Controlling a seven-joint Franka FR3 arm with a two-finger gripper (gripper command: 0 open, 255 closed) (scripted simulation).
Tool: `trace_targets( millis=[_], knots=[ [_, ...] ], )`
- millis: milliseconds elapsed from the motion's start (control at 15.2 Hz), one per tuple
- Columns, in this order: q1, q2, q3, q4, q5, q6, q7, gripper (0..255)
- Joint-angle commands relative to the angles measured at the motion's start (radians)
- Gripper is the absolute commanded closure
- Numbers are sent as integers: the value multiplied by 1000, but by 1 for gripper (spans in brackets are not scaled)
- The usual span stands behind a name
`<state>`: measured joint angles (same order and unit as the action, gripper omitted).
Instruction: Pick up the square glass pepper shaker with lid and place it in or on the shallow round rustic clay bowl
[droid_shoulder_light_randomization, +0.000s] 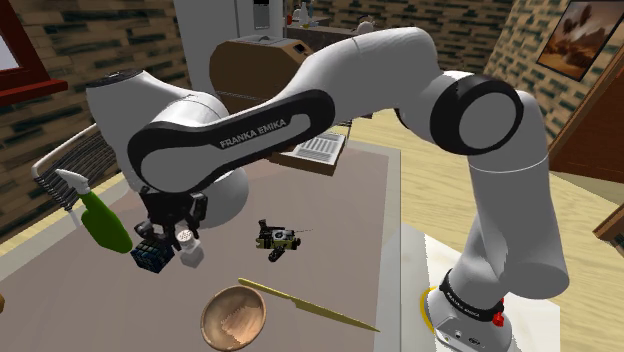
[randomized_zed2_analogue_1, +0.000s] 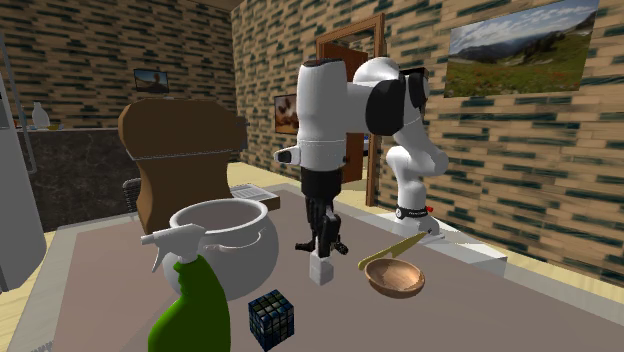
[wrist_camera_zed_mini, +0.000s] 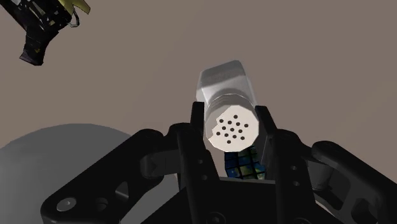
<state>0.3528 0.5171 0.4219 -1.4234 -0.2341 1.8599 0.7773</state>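
Observation:
My black gripper (wrist_camera_zed_mini: 231, 125) is shut on the square pepper shaker (wrist_camera_zed_mini: 224, 81), its fingers (wrist_camera_zed_mini: 198, 130) clasping the white perforated lid. In the shoulder view the gripper (droid_shoulder_light_randomization: 178, 232) holds the shaker (droid_shoulder_light_randomization: 189, 250) low over the brown table, slightly tilted. I cannot tell whether its base touches the surface. The shallow brown clay bowl (droid_shoulder_light_randomization: 233, 318) sits empty near the front edge, a short way from the shaker toward the stand. Seen from the second exterior view, the shaker (randomized_zed2_analogue_1: 320, 269) hangs under the gripper (randomized_zed2_analogue_1: 325, 246), with the bowl (randomized_zed2_analogue_1: 395, 279) to that view's right.
A dark puzzle cube (droid_shoulder_light_randomization: 150, 256) lies right beside the shaker, and a green spray bottle (droid_shoulder_light_randomization: 105, 222) beyond it. A big white bowl (randomized_zed2_analogue_1: 225, 240) stands behind. A yellow knife (droid_shoulder_light_randomization: 310, 305) lies by the clay bowl. A small dark gadget (droid_shoulder_light_randomization: 278, 238) sits mid-table.

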Motion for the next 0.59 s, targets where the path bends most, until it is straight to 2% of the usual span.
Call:
trace_targets(
  millis=[0,528],
  knots=[
    [1,-5,2,19,3,-24,-3,255],
    [10,-15,6,113,10,-125,-12,255]
  ],
)
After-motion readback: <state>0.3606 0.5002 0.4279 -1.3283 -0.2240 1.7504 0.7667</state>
